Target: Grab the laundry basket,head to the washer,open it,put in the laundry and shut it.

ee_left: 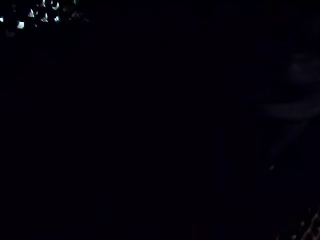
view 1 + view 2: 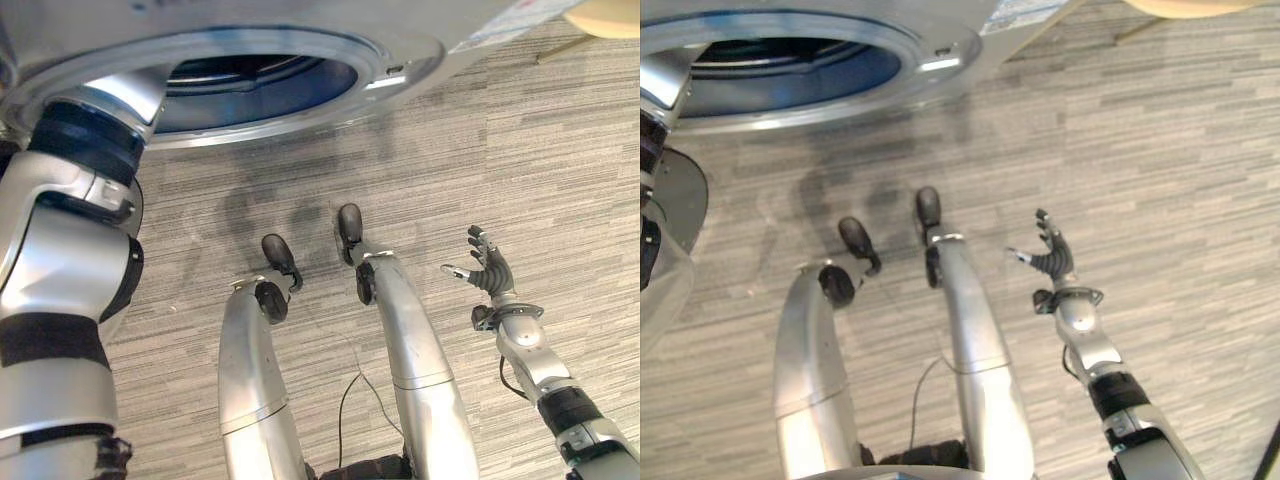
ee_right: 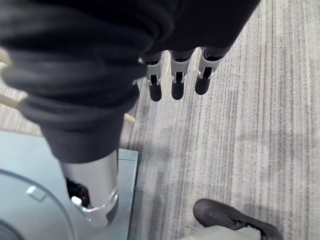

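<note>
Left eye view | washer (image 2: pixel 400 60) mouth faces robot | left hand hidden inside | right hand (image 2: pixel 488 268) relaxed

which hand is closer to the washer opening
Left. The left arm reaches into the washer opening, its hand hidden inside. The right hand hangs open over the carpet, well clear of it.

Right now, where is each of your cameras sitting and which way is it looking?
Left eye view: head, facing down at washer and carpet; left arm enters the drum, right hand open.
Right eye view: beside it, same scene.
Left wrist view: dark, likely inside the drum.
Right wrist view: past its fingers to carpet and washer, shared with both eyes.
</note>
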You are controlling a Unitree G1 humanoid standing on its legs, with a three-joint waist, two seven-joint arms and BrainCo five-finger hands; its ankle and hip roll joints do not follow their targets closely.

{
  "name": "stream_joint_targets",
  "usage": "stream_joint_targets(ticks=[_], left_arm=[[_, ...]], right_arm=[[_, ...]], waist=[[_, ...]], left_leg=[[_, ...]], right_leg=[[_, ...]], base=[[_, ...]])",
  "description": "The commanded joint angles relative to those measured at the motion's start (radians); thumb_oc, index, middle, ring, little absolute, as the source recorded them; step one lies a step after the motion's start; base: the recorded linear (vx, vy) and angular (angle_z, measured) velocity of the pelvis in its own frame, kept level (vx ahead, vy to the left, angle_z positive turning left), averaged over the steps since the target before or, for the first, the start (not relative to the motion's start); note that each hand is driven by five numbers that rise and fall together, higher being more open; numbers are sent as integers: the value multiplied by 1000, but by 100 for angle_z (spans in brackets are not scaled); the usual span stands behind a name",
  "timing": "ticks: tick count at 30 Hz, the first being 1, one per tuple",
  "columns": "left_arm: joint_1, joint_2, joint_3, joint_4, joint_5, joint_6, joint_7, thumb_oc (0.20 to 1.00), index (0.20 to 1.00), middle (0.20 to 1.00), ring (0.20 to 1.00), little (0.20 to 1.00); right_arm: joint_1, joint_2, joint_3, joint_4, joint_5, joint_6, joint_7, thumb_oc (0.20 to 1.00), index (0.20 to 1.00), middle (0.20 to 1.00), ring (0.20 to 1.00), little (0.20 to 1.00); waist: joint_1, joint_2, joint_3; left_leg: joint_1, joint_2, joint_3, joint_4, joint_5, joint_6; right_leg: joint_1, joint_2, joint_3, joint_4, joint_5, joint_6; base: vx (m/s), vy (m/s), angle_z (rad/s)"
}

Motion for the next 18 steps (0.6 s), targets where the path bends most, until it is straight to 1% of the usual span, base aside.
stream_joint_targets(ticks=[1,4,6,7,8,9,10,11,12,14,15,16,17,18], left_arm=[[-69,40,-15,97,18,-36,-76,1000,1000,1000,1000,1000],[0,17,-3,118,24,-36,-152,1000,1000,1000,1000,1000],[61,-6,24,115,25,-35,-181,1000,1000,1000,1000,1000],[108,-30,44,111,21,-40,-194,1000,1000,1000,1000,1000],[113,-30,48,108,22,-39,-194,1000,1000,1000,1000,1000],[208,-57,87,86,27,-45,-212,1000,1000,1000,1000,1000],[259,-78,114,70,17,-49,-221,1000,1000,1000,1000,1000],[433,-127,201,-3,-12,-58,-237,1000,1000,1000,1000,1000],[438,-127,205,-6,-11,-57,-237,1000,1000,1000,1000,1000],[586,-184,281,-71,-39,-65,-254,1000,1000,1000,1000,1000],[713,-231,327,-128,-52,-72,-276,1000,1000,1000,1000,1000],[720,-230,331,-133,-51,-70,-276,1000,1000,1000,1000,1000],[817,-275,370,-170,-81,-82,-300,1000,1000,1000,1000,1000],[952,-319,398,-229,-93,-85,-324,1000,1000,1000,1000,1000]], right_arm=[[78,-25,30,-18,40,-30,13,1000,1000,1000,1000,1000],[79,-27,38,-5,27,-17,23,1000,1000,1000,1000,1000],[87,-18,42,8,19,-15,24,1000,1000,1000,1000,1000],[88,-10,45,21,16,-13,23,1000,1000,1000,1000,1000],[89,-12,46,22,16,-14,23,1000,1000,1000,1000,1000],[95,5,49,49,3,-8,21,1000,1000,1000,1000,1000],[96,11,54,60,1,-8,19,1000,1000,1000,1000,1000],[93,36,53,91,-17,7,6,1000,1000,1000,1000,1000],[94,34,54,91,-17,6,6,1000,1000,1000,1000,1000],[89,48,52,117,-37,27,-8,1000,1000,1000,1000,1000],[83,60,46,150,-52,50,-14,1000,1000,1000,1000,1000],[85,58,48,150,-52,50,-14,1000,1000,1000,1000,1000],[82,72,41,167,-57,62,-17,1000,1000,1000,1000,1000],[97,81,30,190,-74,83,-14,1000,1000,1000,1000,1000]], waist=[[-35,69,-148],[-27,72,-152],[-22,72,-157],[-18,70,-158],[-19,72,-159],[-12,68,-165],[-10,68,-168],[8,62,-178],[6,62,-177],[23,60,-179],[39,56,-180],[37,55,-177],[55,55,-185],[67,51,-187]], left_leg=[[-32,16,-97,-10,-18,-1],[-22,14,-104,-10,-15,-4],[-5,10,-107,-19,-13,-7],[7,8,-108,-31,-10,-11],[9,7,-108,-33,-9,-11],[44,-1,-107,-62,-1,-21],[69,-6,-104,-87,5,-24],[155,-20,-99,-175,26,-38],[161,-20,-98,-180,28,-38],[246,-33,-95,-270,53,-52],[319,-43,-92,-347,72,-61],[330,-45,-90,-354,75,-61],[393,-51,-88,-420,97,-74],[490,-64,-85,-506,117,-79]], right_leg=[[46,-35,31,-74,-67,92],[55,-36,20,-70,-74,87],[68,-40,16,-72,-80,83],[77,-43,13,-75,-84,80],[79,-43,12,-77,-84,80],[112,-50,8,-93,-85,78],[135,-53,6,-108,-84,78],[210,-65,-5,-172,-76,80],[215,-65,-5,-175,-75,80],[295,-73,-13,-242,-59,86],[361,-76,-18,-298,-44,91],[370,-77,-17,-303,-42,92],[428,-80,-27,-349,-32,99],[518,-84,-31,-412,-20,101]], base=[[36,-31,0],[34,-39,0],[38,-44,5],[26,-35,5],[22,-71,7],[-1,-64,17],[-11,-119,44],[-21,-70,51],[-26,-72,43],[-38,-41,23],[-39,-33,26],[-29,-41,23],[15,-10,31],[17,-10,33]])
